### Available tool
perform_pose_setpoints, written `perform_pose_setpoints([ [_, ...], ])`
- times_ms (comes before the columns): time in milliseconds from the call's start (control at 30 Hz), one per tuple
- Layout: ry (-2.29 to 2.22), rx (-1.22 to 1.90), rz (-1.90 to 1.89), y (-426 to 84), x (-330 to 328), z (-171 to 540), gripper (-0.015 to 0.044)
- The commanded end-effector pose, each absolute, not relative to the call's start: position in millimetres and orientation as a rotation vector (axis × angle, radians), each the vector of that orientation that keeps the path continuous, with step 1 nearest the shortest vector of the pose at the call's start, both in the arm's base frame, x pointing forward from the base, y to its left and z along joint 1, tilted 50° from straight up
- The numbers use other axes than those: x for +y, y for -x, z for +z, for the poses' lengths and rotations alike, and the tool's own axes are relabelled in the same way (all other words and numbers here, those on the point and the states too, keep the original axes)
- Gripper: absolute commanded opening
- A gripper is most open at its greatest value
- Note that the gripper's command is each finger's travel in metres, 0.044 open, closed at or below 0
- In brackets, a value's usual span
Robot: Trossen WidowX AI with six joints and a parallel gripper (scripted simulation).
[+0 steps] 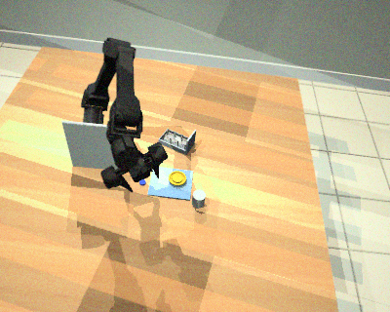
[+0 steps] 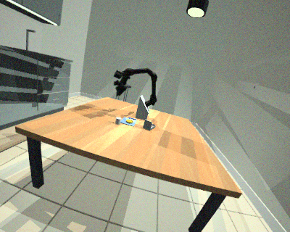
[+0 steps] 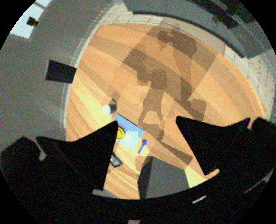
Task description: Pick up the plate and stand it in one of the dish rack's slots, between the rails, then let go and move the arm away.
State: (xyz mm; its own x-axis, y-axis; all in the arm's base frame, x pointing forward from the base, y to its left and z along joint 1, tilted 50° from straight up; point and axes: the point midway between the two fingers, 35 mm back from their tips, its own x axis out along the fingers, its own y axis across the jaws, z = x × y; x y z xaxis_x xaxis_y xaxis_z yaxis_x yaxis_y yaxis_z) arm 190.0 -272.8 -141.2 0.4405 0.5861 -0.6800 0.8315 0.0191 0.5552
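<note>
1. Plate (image 1: 177, 178) (image 2: 129, 121) (image 3: 120, 133), yellow: on blue mat (image 1: 170, 194) (image 2: 124, 122) (image 3: 130, 121), unheld.
2. Gripper (image 1: 144, 186) (image 3: 147, 121): fingers wide apart, above table.
3. Step: likely approach; next calls for lowering to the plate's rim.
</note>
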Motion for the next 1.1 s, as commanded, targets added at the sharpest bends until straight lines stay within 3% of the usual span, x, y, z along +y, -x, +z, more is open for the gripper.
perform_pose_setpoints([
  [0, -1.564, 1.287, -0.214, -206, -266, -128, 0.0400],
  [1067, -0.776, 1.425, 0.545, -304, -156, -21, 0.0400],
])
